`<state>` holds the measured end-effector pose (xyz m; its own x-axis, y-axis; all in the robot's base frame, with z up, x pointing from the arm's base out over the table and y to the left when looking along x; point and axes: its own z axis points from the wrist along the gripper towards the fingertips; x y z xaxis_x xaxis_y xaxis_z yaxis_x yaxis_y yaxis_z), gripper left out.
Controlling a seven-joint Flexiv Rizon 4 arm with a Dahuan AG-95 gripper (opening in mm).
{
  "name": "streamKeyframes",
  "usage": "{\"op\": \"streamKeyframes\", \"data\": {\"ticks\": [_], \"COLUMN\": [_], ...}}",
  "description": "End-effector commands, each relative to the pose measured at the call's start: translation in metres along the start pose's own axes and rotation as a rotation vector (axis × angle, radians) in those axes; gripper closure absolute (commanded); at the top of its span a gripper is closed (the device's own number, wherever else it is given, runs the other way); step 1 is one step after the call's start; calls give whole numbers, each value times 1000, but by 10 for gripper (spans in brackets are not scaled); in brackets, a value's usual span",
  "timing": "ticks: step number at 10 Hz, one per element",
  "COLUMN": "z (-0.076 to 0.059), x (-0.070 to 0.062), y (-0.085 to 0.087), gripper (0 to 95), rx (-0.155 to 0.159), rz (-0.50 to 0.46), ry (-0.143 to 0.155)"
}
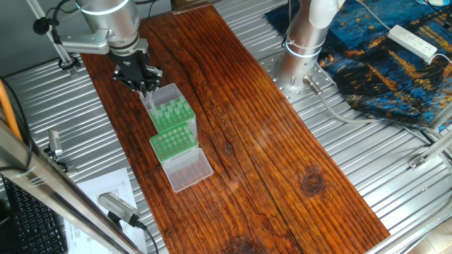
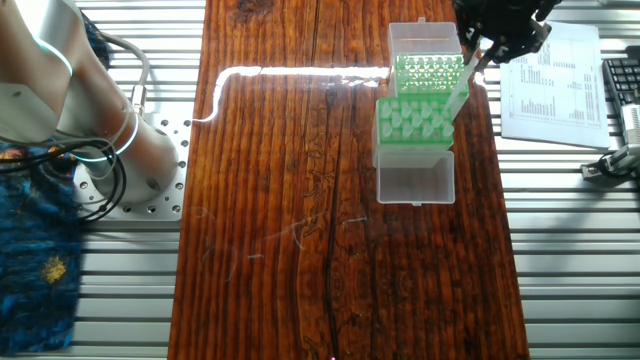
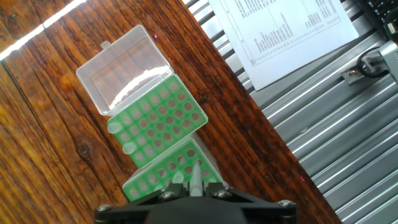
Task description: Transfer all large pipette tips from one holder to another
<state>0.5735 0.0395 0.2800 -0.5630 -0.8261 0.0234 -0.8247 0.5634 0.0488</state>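
My gripper (image 1: pixel 143 83) is shut on one large pipette tip (image 1: pixel 149 100), a pale translucent cone pointing down. It hangs just above the green holder (image 1: pixel 174 113) nearest the gripper. In the hand view the tip (image 3: pixel 195 175) sticks out between the jaws of the gripper (image 3: pixel 194 188), over that holder (image 3: pixel 163 180). A second green holder (image 3: pixel 158 118) lies right beside it, with pale tips in some of its holes. In the other fixed view the gripper (image 2: pixel 492 40) holds the tip (image 2: pixel 461 88) at the right edge of the two holders (image 2: pixel 428 72) (image 2: pixel 415 122).
Each holder has a clear hinged lid lying open on the wooden board, one lid (image 2: pixel 425 38) beside the gripper and one lid (image 2: pixel 415 178) at the far end. A printed sheet (image 2: pixel 555 85) lies on the metal table beside the board. The arm's base (image 1: pixel 304 42) stands across the board.
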Motion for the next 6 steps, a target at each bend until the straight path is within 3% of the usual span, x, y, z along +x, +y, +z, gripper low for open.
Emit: {"op": "streamKeyframes", "data": {"ticks": [1,4,6], "z": [0,0,-1], "x": [0,-2,-11], "y": [0,0,10], "gripper": [760,760,760], "rx": [-3,-15,-14], "rz": [3,26,61], "ry": [-1,4,17]}}
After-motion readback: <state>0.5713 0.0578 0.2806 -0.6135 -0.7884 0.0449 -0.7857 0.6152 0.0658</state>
